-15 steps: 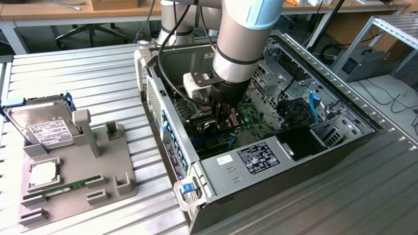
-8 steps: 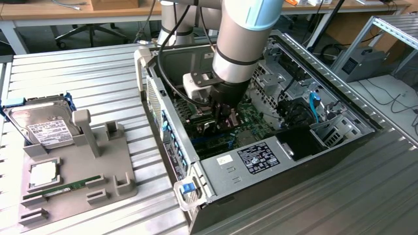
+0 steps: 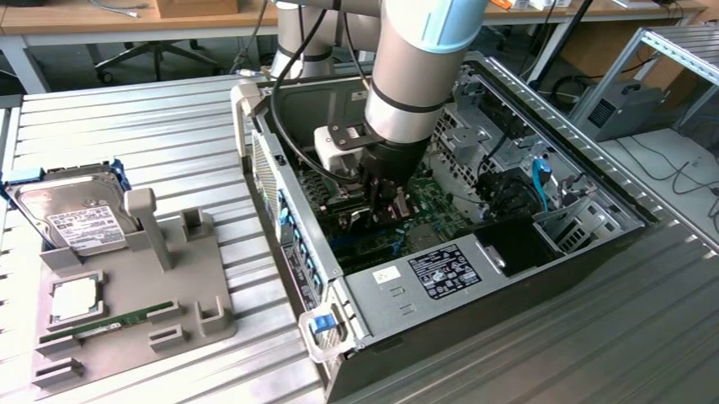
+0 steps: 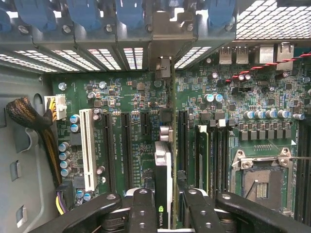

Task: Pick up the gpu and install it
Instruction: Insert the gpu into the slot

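Exterior view: the arm reaches down into the open computer case lying on the tabletop. The pincer sits low inside, just above the motherboard. On the exterior view's left, well apart, 1 grey tray carries a hard drive and a memory stick.

Wrist view: the pincer is clenched on the gpu, 1 black finger on either face. The card stands edge-on over the green motherboard, between the black expansion slots, with its metal bracket end toward the case's rear slot covers.

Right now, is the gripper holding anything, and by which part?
Yes: the gripper holds the gpu edge-on, its fingers clamped on the card's two faces at its upper edge, above the motherboard.
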Motion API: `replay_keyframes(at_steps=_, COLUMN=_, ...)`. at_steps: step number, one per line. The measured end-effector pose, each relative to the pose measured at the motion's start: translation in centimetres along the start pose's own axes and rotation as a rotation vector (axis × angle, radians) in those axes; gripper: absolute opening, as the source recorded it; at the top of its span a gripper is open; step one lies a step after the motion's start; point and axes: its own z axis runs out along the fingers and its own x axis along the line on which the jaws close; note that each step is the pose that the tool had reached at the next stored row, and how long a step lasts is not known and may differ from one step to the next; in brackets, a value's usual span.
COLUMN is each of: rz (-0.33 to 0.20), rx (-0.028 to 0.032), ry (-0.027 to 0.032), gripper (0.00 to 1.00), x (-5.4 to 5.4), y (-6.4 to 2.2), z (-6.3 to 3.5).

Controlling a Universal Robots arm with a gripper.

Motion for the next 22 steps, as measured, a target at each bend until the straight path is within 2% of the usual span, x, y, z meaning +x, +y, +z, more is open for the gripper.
replay_keyframes(at_steps=22, rz=0.000, rx=0.0000, ry=-0.0001, gripper=0.27, x=0.01, y=0.01, z=0.22)
